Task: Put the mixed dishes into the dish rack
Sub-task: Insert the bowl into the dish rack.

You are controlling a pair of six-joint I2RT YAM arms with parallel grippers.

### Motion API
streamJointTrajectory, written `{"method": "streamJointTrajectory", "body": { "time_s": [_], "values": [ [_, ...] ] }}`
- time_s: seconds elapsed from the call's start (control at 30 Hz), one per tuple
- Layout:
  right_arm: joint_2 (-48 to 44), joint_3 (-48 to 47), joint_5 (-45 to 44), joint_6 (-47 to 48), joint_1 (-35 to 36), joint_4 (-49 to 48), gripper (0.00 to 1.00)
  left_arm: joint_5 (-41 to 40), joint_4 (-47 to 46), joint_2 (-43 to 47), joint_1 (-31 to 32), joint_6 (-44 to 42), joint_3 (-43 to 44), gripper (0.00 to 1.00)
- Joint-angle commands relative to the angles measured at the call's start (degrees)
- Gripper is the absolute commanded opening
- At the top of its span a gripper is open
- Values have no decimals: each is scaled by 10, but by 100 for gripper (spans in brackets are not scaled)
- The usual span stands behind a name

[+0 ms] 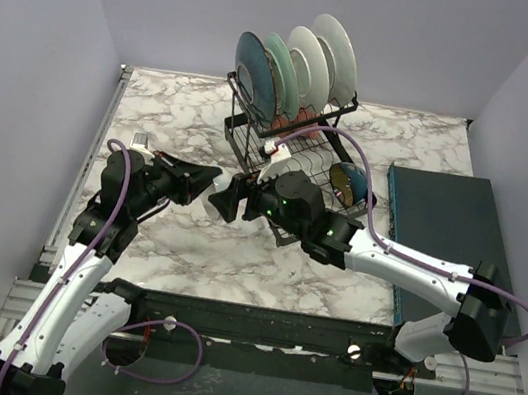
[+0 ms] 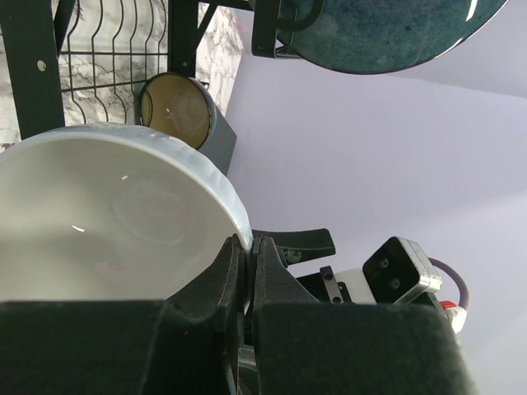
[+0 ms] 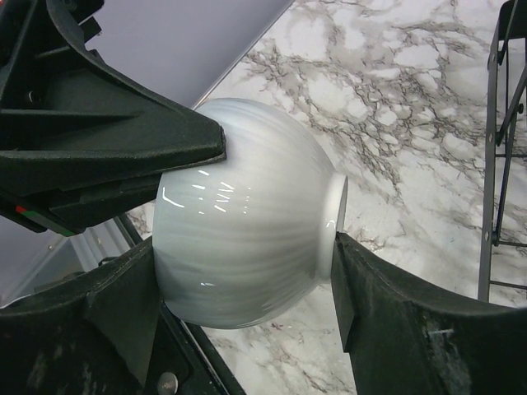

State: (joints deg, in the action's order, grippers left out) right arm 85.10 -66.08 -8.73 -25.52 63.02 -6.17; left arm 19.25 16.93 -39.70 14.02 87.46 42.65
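A white bowl [image 1: 217,186] hangs above the marble table between my two grippers. My left gripper [image 1: 205,176] is shut on its rim; the left wrist view shows the fingers [image 2: 272,271] pinching the rim of the bowl [image 2: 107,214]. My right gripper [image 1: 231,197] spans the bowl [image 3: 247,214] from rim to foot, with its fingers [image 3: 354,280] touching both. The black wire dish rack [image 1: 252,145] stands behind, with a teal plate [image 1: 253,66], a pale green plate [image 1: 279,68] and two white plates [image 1: 312,62] upright in its top. A dark bowl with a tan inside [image 1: 347,183] lies in its lower tray.
A dark teal flat slab [image 1: 441,227] lies on the table to the right of the rack. Pinkish items [image 1: 293,117] sit under the plates in the rack. The rack's frame [image 3: 502,123] is close on the right of the right wrist view.
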Motion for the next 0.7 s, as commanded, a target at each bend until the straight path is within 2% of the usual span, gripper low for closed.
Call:
{"method": "streamJointTrajectory", "body": {
  "time_s": [0.0, 0.1, 0.2, 0.4, 0.67],
  "values": [
    [-11, 7, -36, -9, 5, -2, 51, -8, -8, 1, 3, 4, 19, 0],
    [-17, 14, -44, -11, 6, -4, 38, -3, -6, -4, 3, 0, 17, 0],
    [-22, 16, -48, -10, 6, -3, 31, 1, -5, -11, 3, -5, 17, 0],
    [-37, 20, -65, 1, 4, 10, 23, 9, -4, -22, 3, -27, 19, 25],
    [-57, 19, -108, 27, 4, 41, 18, 24, -4, -43, 3, -42, 11, 37]
  ]
}}
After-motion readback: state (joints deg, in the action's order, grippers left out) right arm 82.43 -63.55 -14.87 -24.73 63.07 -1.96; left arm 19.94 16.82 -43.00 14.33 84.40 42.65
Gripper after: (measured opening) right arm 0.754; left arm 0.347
